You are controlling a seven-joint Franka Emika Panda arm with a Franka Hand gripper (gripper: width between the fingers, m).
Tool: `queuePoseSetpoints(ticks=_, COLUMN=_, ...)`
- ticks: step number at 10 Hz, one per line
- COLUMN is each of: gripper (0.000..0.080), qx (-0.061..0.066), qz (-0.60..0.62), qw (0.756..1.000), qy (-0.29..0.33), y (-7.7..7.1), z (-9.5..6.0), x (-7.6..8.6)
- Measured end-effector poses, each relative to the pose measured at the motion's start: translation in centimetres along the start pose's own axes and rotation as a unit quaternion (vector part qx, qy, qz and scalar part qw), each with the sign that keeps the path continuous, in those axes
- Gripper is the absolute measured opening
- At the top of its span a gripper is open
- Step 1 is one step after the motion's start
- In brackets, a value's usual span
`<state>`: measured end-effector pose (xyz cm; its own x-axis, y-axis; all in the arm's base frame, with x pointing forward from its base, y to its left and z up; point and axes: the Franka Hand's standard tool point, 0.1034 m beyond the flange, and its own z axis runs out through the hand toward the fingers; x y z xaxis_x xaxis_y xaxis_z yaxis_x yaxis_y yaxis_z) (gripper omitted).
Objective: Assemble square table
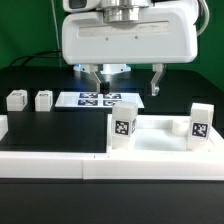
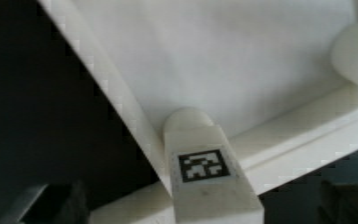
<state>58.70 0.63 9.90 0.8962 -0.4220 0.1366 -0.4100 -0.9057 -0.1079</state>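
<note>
The gripper (image 1: 124, 91) is a broad white rounded housing (image 1: 125, 42) in the frame's upper middle, topped by a grey metal cylinder (image 1: 122, 9), with two slim light grey fingers (image 1: 157, 80) beneath.

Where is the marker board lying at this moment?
In the exterior view, the marker board lies flat on the table near the centre, below the open gripper, with a leg on the exterior view's left and the tabletop in front.

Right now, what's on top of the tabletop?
On the tabletop, two stand upright: a leg at the exterior view's left corner, a second leg at the right. Their bases hide what lies beneath.
</note>
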Motion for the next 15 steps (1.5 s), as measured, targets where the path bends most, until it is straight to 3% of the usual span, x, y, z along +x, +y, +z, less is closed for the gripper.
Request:
queuePoseSetpoints(ticks=2, gripper=0.0649, qx=-0.003, qz=-0.066, qw=0.998, qy=-0.001, y=0.4, z=0.1, x=0.0)
queuePoseSetpoints(ticks=3, gripper=0.0649, qx=-0.003, qz=-0.129, qw=0.992, qy=-0.014, y=1.6, z=0.5, x=-0.4)
queuePoseSetpoints(ticks=6, gripper=0.0649, qx=-0.006, qz=-0.236, qw=0.97, qy=-0.054, y=3.4, z=4.1, x=-1.9)
queuePoseSetpoints(ticks=8, gripper=0.0649, qx=-0.021, qz=-0.241, qw=0.969, qy=-0.047, y=3.8, z=6.7, x=-1.8)
queuePoseSetpoints(ticks=13, gripper=0.0649, qx=-0.02, qz=-0.236, qw=0.971, qy=-0.044, y=3.9, z=6.3, x=-1.6)
queuePoseSetpoints(ticks=15, gripper=0.0649, qx=-0.015, qz=-0.22, qw=0.973, qy=-0.073, y=4.7, z=7.4, x=-2.5)
